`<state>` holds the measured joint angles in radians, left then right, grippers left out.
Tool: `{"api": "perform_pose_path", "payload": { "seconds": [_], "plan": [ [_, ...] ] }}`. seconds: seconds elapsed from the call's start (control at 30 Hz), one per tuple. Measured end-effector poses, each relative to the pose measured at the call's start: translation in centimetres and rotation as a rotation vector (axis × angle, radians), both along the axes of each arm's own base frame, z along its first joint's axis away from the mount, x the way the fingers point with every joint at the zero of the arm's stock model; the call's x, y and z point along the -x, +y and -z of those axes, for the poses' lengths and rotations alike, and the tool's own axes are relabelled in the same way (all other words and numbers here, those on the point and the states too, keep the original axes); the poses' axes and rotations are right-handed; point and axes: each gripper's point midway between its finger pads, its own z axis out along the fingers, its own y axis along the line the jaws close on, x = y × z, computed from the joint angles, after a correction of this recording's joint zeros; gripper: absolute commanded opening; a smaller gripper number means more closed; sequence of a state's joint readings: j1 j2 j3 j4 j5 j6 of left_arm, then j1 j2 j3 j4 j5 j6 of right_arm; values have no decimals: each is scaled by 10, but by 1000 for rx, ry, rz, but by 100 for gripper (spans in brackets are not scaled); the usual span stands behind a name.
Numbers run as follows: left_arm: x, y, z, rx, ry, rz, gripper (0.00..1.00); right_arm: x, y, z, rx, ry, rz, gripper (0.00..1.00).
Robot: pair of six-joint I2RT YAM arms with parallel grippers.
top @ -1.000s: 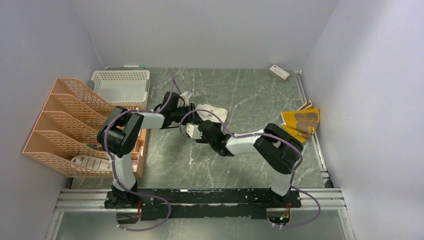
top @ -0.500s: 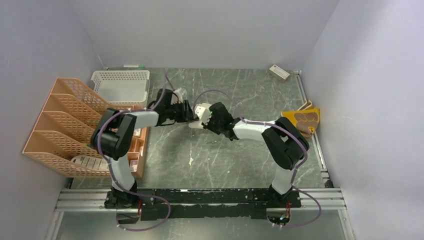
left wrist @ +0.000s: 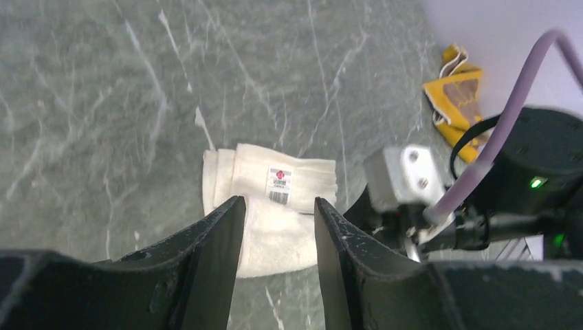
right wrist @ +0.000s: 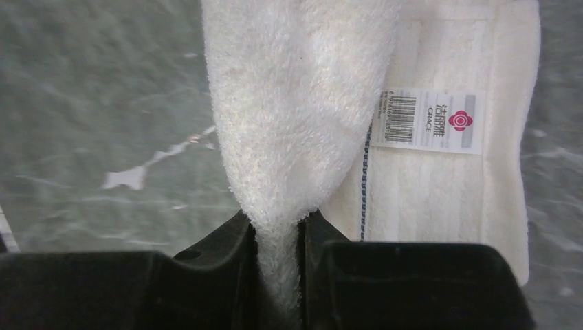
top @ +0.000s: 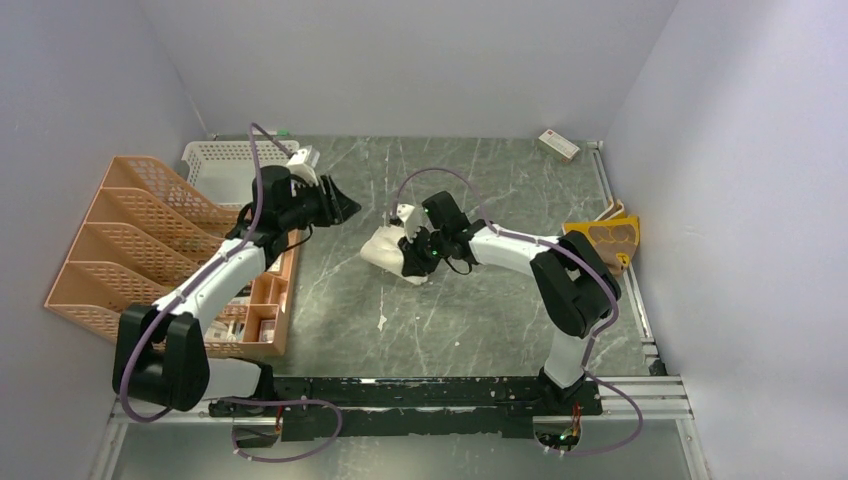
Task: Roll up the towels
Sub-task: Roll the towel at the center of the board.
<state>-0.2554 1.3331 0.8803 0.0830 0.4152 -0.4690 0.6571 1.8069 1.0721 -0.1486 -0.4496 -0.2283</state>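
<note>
Grey-green marbled table [top: 480, 320] with pale walls on three sides; near the middle of the overhead frame lies the off-white towel [top: 383, 250], partly folded and flat on the table, a barcode label [right wrist: 430, 120] facing up; one fold of it is lifted and pinched by the right claw [right wrist: 278, 234], whose jaws are clamped together on the cloth; in the overhead view that claw sits at the towel's right edge; the left claw [top: 345, 207] hangs up and left of the towel, apart from it, jaws spread with nothing between them; its own camera looks down between its two fingers onto the towel and label; the yellow towel [top: 603, 243] with brown markings lies loosely bunched at the right of the frame against the wall, well apart from both claws; a small box [top: 558, 146] sits at the table's upper right corner; a white basket [top: 240, 165] and an orange rack [top: 130, 250] stand at the left
</note>
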Motion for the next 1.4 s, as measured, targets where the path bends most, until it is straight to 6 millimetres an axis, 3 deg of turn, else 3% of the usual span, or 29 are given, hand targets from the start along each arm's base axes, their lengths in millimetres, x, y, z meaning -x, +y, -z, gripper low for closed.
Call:
{"api": "perform_pose_path", "payload": {
  "seconds": [0.1, 0.23, 0.37, 0.5, 0.67, 0.93, 1.03, 1.07, 1.1, 1.13, 1.23, 1.4],
  "plan": [
    [16, 2, 18, -17, 49, 8, 53, 13, 10, -8, -70, 108, 13, 6],
    [42, -6, 48, -43, 126, 49, 53, 25, 19, -19, -148, 248, 47, 16],
    [75, -27, 76, -60, 198, 117, 52, 18, 26, -26, -221, 379, 81, 17],
    [92, -37, 91, -72, 237, 145, 52, 6, 23, -13, -264, 510, 115, 19],
    [86, -44, 98, -85, 240, 144, 51, 0, 21, -4, -299, 628, 115, 24],
    [56, -58, 111, -100, 250, 131, 50, -7, 28, 1, -307, 710, 86, 34],
    [46, -62, 117, -105, 253, 126, 50, -10, 26, 4, -298, 723, 91, 47],
    [42, -63, 121, -109, 257, 123, 50, -12, 23, 5, -294, 721, 97, 61],
    [40, -64, 125, -113, 263, 121, 49, -13, 21, 6, -287, 720, 106, 91],
    [37, -65, 130, -119, 272, 118, 49, -15, 19, 7, -278, 719, 118, 99],
    [35, -64, 147, -136, 302, 110, 49, -18, 19, -8, -263, 692, 128, 100],
    [29, -68, 159, -131, 304, 107, 49, -57, -8, -12, -89, 419, 304, 100]
  ]
}}
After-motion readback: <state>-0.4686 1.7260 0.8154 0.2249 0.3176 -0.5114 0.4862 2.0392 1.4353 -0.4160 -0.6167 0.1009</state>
